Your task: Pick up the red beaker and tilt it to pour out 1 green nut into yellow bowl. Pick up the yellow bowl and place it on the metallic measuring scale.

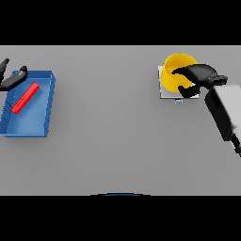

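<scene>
While the right hand curls round the rim of the round yellow bowl, that bowl sits on the flat metallic measuring scale at far right. Placing looks done; next comes letting go. Left hand hovers relaxed over the blue tray at far left.

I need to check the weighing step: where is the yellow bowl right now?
In the head view, the yellow bowl sits at the table's far right, on the metallic scale, with the right hand curled round its rim.
</scene>
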Robot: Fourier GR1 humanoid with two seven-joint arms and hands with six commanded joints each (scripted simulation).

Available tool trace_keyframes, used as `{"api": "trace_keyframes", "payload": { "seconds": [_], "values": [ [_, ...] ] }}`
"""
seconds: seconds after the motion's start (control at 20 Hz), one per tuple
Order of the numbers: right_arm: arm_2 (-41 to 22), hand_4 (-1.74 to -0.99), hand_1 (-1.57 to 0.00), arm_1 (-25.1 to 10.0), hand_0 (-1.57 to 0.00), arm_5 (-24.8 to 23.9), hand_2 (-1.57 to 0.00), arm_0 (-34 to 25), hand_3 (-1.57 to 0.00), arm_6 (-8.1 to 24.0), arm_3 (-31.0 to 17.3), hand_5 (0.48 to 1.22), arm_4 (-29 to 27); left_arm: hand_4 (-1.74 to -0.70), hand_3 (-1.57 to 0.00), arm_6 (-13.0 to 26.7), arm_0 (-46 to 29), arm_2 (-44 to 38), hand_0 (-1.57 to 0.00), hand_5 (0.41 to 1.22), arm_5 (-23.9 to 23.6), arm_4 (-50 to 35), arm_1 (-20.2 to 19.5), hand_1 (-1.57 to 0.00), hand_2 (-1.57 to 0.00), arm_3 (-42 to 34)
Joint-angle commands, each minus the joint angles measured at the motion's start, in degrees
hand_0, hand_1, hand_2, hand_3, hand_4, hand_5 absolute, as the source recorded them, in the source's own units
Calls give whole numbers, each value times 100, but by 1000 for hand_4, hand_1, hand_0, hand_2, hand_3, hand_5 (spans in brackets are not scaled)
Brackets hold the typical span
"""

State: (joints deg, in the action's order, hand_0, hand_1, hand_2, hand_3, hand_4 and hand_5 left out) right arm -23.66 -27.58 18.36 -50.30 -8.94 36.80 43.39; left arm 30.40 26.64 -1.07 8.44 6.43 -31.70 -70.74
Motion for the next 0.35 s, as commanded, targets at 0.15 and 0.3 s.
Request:
{"api": "trace_keyframes", "payload": {
  "seconds": [0.15, 0.3],
  "values": [
    [-111, -1409, -124, 20, -126, 78, -98, -61, -84, 37, -107, 804, 116, -835, 1, 25, -16, -5, 1, 755, 16, -13, -19, 1, 1, -46],
    [-146, -1390, -63, 53, -64, 133, -50, -2, -42, 60, -66, 779, 116, -833, 1, 35, 12, -2, 1, 760, -1, -2, -15, 1, 1, -46]
  ]
}}
